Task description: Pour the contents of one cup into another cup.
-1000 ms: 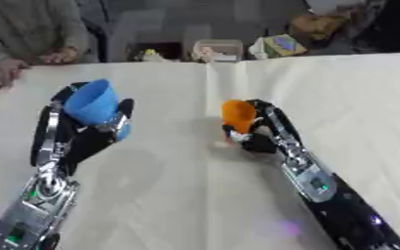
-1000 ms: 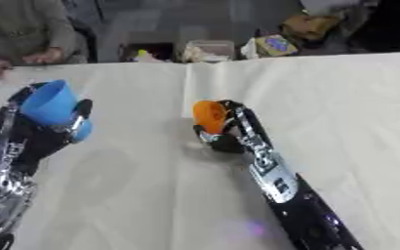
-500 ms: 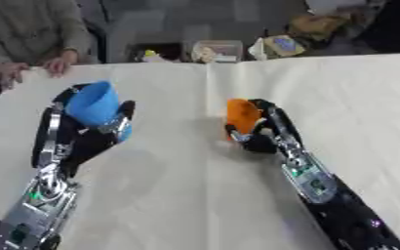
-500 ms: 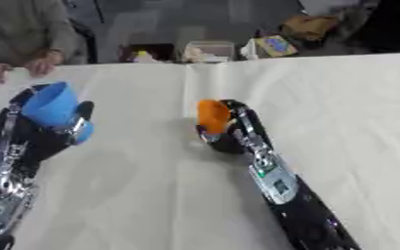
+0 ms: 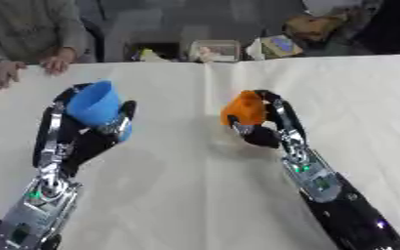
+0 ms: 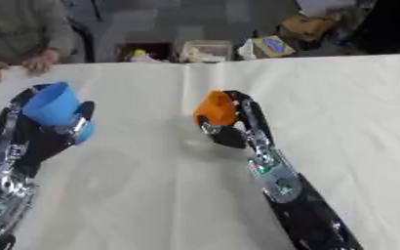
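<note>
A blue cup (image 5: 95, 104) is held up off the cream table (image 5: 186, 195) by my left hand (image 5: 82, 140), whose fingers curl round its sides; the cup leans a little to the left. An orange cup (image 5: 243, 109) sits in my right hand (image 5: 268, 131) near the middle of the table, fingers wrapped over its far side and thumb below. The two cups stand well apart, blue at the left and orange at the centre. What is inside either cup is hidden.
Beyond the table's far edge lie a clear box (image 5: 213, 50), a dark bin (image 5: 155, 50) and bags (image 5: 310, 27). A person's hands (image 5: 56, 60) rest on the far left edge. The table's near half and right side hold nothing but my arms.
The view has not shifted. The orange cup has risen a little in my right hand. The blue cup stays held at the left.
</note>
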